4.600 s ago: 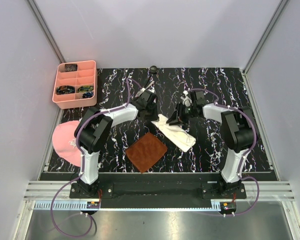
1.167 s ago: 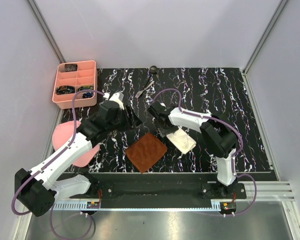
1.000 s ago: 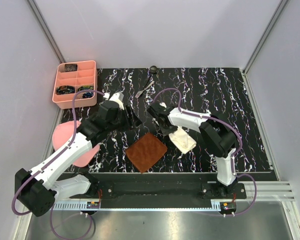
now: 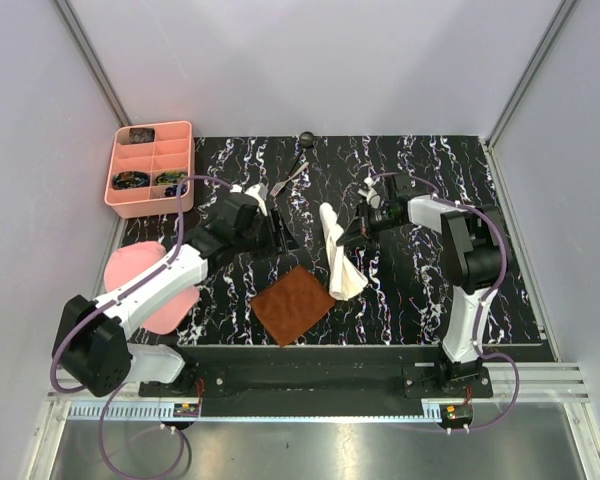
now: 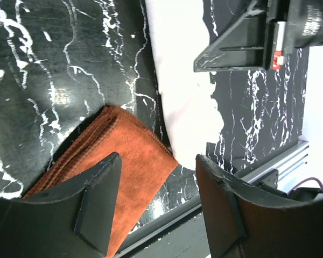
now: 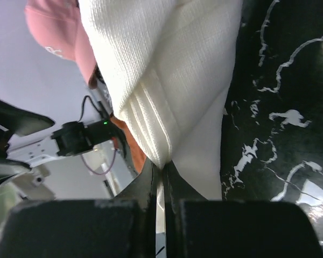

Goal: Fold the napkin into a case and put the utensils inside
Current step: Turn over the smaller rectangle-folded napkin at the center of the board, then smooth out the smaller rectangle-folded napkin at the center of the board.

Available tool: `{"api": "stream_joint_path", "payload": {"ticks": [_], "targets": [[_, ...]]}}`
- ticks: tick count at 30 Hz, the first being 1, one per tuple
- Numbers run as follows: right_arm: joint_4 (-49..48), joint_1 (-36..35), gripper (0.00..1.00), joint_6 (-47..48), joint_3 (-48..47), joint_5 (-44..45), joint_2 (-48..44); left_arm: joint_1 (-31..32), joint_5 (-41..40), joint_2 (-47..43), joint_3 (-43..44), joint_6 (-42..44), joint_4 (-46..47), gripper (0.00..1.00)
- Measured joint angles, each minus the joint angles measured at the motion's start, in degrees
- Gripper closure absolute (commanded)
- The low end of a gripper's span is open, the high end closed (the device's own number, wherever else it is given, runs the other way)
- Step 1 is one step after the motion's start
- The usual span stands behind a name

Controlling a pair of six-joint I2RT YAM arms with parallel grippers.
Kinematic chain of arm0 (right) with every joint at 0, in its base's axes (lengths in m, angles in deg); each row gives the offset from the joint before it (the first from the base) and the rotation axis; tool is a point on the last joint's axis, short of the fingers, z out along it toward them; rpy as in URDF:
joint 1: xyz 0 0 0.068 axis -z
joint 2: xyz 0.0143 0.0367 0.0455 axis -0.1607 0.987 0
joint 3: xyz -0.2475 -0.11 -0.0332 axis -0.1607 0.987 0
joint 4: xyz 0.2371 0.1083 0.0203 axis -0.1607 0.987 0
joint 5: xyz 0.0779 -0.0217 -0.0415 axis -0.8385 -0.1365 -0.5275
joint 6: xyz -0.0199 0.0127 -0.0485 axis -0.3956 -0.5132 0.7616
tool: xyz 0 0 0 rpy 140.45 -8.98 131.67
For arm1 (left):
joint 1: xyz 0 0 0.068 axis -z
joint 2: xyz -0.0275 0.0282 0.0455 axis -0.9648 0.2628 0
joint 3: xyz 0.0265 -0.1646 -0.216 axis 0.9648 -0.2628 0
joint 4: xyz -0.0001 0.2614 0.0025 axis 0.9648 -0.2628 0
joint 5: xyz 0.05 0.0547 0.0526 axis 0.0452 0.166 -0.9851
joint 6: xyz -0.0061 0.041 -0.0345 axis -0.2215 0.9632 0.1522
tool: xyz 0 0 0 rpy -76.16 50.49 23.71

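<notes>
- Mat (image 4: 293, 303): brown square, flat on the surface, nearest the arm bases. Used as the landmark below.
- Napkin (image 4: 340, 265): cream cloth folded to a narrow layered strip just right of the mat. Its near end touches or overlaps the mat's right corner, and the strip runs away from there.
- Right hand (image 6: 162, 169): clenched on a fold of the napkin about midway along the strip, beyond and right of the mat. The wrist view shows the fingers pinched tight with cloth bulging above them. That part looks raised off the surface.
- Left hand (image 5: 159, 161): released, holding nothing. It hovers beyond the mat's far corner, left of the strip, with its camera looking down at the mat edge and the napkin.
- Step, judged: folding is in hand and not finished, and no utensil is loaded.
- Next move, judged: bring the pinched part over along the strip to make the pocket layer and set it down square. The cloth is soft, so the left hand will likely need to pin the end by the mat or the strip will drag.
- Fork (image 4: 287, 182): grey, on the surface well beyond the mat, untouched.
- Spoon (image 4: 305, 140): dark, farther beyond the mat than the fork, near the surface's far edge.
- Cap (image 4: 130, 275): pink, left of the mat, not in play.
- Tray (image 4: 152, 208): pink, far left beyond the mat, not in play.
</notes>
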Motion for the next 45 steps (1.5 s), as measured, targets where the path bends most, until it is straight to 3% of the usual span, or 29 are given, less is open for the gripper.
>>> {"api": "stream_joint_path", "payload": {"ticks": [5, 11, 14, 17, 20, 23, 27, 28, 30, 31, 38, 45], "targets": [[-2.23, 4.92, 0.90, -0.57, 0.31, -7.13, 2.89, 0.17, 1.68, 2.99, 0.13, -0.83, 2.16, 0.40], [-0.22, 11.87, 0.42, 1.09, -0.50, -10.14, 6.62, 3.32, 3.30, 8.70, 2.80, -1.53, 4.87, 0.41], [4.39, 15.06, 0.37, 3.65, -1.62, -7.02, 6.84, 6.25, 4.74, 12.72, 5.53, -2.45, 7.26, 0.46], [9.90, 16.65, 0.34, 5.95, -3.65, 2.86, 5.53, 8.70, 6.34, 16.79, 8.26, -3.15, 9.62, 0.50], [13.57, 16.50, 0.34, 6.12, -2.29, 12.96, -0.70, 10.62, 7.91, 20.52, 10.51, -3.72, 11.89, 0.58], [13.88, 16.06, 0.35, 5.05, 2.86, 16.68, -11.26, 11.78, 8.96, 23.50, 11.58, -4.37, 13.79, 0.64], [11.98, 12.00, 0.48, 2.69, 10.71, 18.27, -21.77, 11.96, 10.14, 26.71, 11.87, -4.87, 15.43, 0.66], [10.58, 10.32, 0.60, 1.77, 12.94, 18.36, -23.02, 11.96, 10.62, 27.71, 12.55, -4.87, 15.28, 0.68], [7.69, 7.74, 0.66, 0.13, 17.20, 17.73, -23.98, 11.69, 11.54, 30.10, 14.97, -4.81, 15.39, 0.72], [6.08, 6.86, 0.70, -1.09, 19.69, 17.27, -24.04, 11.47, 12.04, 31.63, 16.74, -4.76, 15.69, 0.78], [-4.81, 6.80, 0.70, -8.55, 32.54, 15.65, -23.89, 8.79, 13.22, 42.36, 26.99, -4.48, 24.52, 0.85], [-13.44, 6.91, 0.69, -12.24, 36.85, 12.44, -21.42, 4.76, 15.17, 62.75, 43.63, -7.98, 29.94, 0.85]]}}
